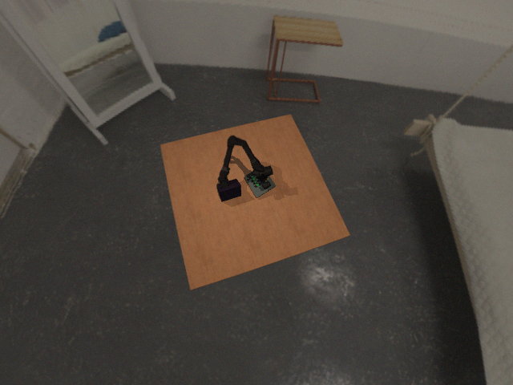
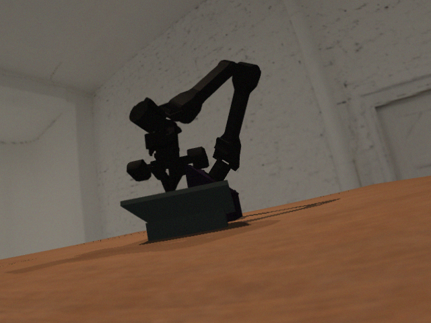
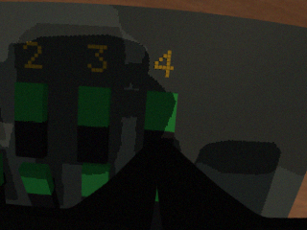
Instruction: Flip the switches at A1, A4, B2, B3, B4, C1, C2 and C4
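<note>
1. Three yellow column numbers, 2, 3 and 4, show on the grey switch panel in the wrist view, each above a green switch.
2. Under the 4, the green switch sits just beyond the tip of the dark fingers, which are pressed together with nothing between them; whether they touch the switch I cannot tell.
3. Switches under the 2 and the 3 show a green block above a dark gap, with more green lower down.
4. From the low side view the gripper points straight down at the top of the panel, the arm folded high above it.
5. Seen from above, the panel lies on the orange-brown bench, just beside the arm's dark base.
6. Around the bench are a grey floor, a standing mirror, a small side table and a bed.
</note>
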{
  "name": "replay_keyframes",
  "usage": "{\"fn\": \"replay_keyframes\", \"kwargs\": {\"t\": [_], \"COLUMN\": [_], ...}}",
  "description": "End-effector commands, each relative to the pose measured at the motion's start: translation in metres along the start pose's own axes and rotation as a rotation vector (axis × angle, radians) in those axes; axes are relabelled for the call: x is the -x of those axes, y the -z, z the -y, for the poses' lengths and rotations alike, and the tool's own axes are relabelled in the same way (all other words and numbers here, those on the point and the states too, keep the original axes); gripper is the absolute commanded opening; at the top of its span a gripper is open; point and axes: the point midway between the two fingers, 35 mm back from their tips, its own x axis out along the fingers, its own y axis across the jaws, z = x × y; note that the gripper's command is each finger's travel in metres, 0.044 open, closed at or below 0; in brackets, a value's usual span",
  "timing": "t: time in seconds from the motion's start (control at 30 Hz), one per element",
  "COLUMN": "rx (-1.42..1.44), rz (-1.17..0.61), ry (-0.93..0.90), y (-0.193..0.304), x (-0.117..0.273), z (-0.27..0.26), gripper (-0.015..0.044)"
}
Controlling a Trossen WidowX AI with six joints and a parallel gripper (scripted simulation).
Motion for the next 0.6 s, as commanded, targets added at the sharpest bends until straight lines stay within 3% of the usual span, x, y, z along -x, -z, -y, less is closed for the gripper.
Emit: {"fn": "replay_keyframes", "kwargs": {"t": [0.0, 0.57], "rx": [-0.005, -0.005], "rz": [-0.005, -0.005], "ry": [-0.003, -0.003], "y": [0.0015, 0.0016], "x": [-0.0026, -0.0049], "z": [-0.0003, -0.0003], "gripper": [0.0000, 0.0000]}}
